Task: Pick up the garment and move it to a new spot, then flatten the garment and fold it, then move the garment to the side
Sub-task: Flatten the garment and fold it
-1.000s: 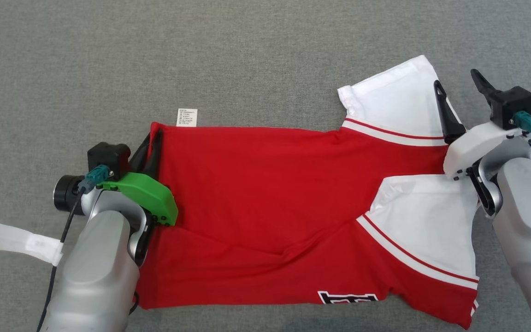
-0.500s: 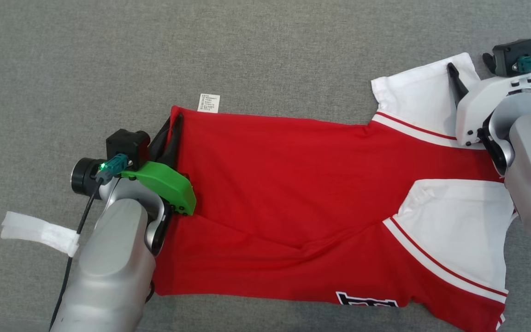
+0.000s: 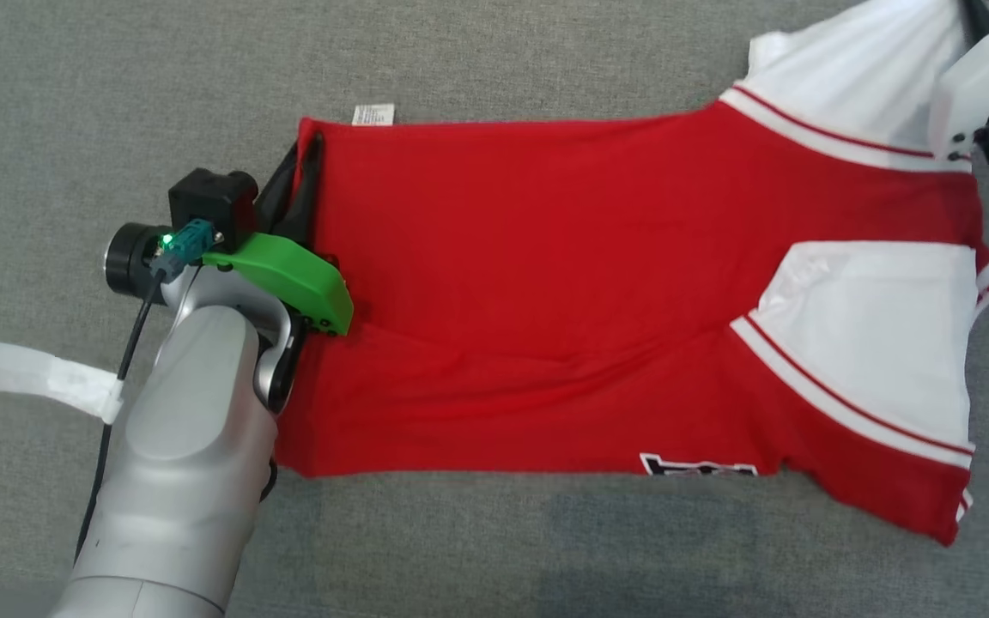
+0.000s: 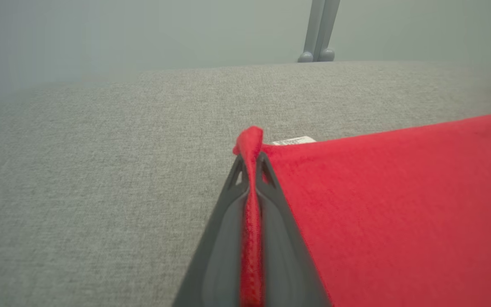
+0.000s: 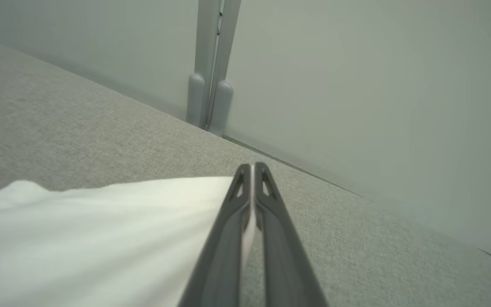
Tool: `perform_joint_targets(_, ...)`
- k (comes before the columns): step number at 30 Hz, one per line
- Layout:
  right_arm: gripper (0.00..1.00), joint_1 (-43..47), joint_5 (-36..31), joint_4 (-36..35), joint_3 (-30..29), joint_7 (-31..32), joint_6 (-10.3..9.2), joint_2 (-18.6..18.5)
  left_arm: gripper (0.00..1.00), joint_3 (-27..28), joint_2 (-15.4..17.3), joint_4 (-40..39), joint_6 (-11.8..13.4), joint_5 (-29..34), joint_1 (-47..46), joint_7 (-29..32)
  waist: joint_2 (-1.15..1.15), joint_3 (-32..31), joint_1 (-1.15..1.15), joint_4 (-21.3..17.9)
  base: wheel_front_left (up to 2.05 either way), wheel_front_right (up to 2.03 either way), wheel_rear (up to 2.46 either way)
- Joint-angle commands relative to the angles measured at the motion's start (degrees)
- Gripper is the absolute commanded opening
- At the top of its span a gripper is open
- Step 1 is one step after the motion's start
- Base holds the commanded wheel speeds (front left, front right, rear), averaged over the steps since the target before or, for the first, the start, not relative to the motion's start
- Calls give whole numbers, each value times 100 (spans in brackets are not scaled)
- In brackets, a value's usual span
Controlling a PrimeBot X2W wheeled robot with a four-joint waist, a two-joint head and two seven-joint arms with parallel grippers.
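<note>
Shirt (image 3: 546, 283) pinched at both ends
The left gripper (image 4: 252, 160) pinches the red corner (image 4: 249, 136), the right gripper (image 5: 252, 168) pinches the white sleeve (image 5: 100, 221) — the shirt lies on the gray mat (image 3: 546, 51); lift both sides evenly.

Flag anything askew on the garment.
The garment is not flat: its near white sleeve lies folded across the red body, a diagonal crease crosses the middle, and the care label pokes past the far edge.

Silver forearm (image 3: 185, 446), green wrist cover (image 3: 288, 275), black camera block (image 3: 211, 197), dark-fingered left end effector (image 4: 252, 157).
</note>
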Motion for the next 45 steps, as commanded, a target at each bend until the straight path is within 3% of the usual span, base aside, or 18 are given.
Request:
perform_joint_targets(1,0,-129,-93,32,-43,-73,-14,-46,0,31,40,10,14,39,-86,4,0,28,0,18,0,0,0)
perform_joint_targets(6,0,-305,-291,182,-179,-230,-14,79,0,-148,59,-170,14,-46,-210,4,0,-62,0,32,0,0,0)
perform_joint_targets(10,0,70,-121,5,-80,-306,-13,282,0,-284,160,-456,14,-111,108,4,0,-301,0,-23,0,0,0)
perform_joint_targets(17,0,1220,493,-1354,119,-310,-13,106,0,-298,422,-786,14,-232,864,4,0,-815,0,-257,0,0,0)
perform_joint_targets(23,0,2322,984,-2554,-37,-312,-12,-127,0,-208,578,-1056,14,-330,1412,4,0,-1181,0,-468,0,0,0)
perform_joint_targets(30,0,3605,1251,-3446,-300,-312,-12,-112,0,-143,674,-1222,14,-328,1878,4,0,-1486,0,-648,0,0,0)
perform_joint_targets(41,0,4658,1299,-3482,-363,-312,-12,181,0,169,608,-1207,14,-209,2556,4,0,-1657,0,-756,0,0,0)
perform_joint_targets(42,0,4694,1322,-3449,-388,-312,-12,209,8,200,591,-1218,14,-195,2598,4,0,-1669,0,-761,0,0,0)
perform_joint_targets(45,0,4787,1338,-3405,-459,-312,-12,275,0,293,556,-1280,14,-116,2709,4,0,-1694,0,-769,0,0,0)
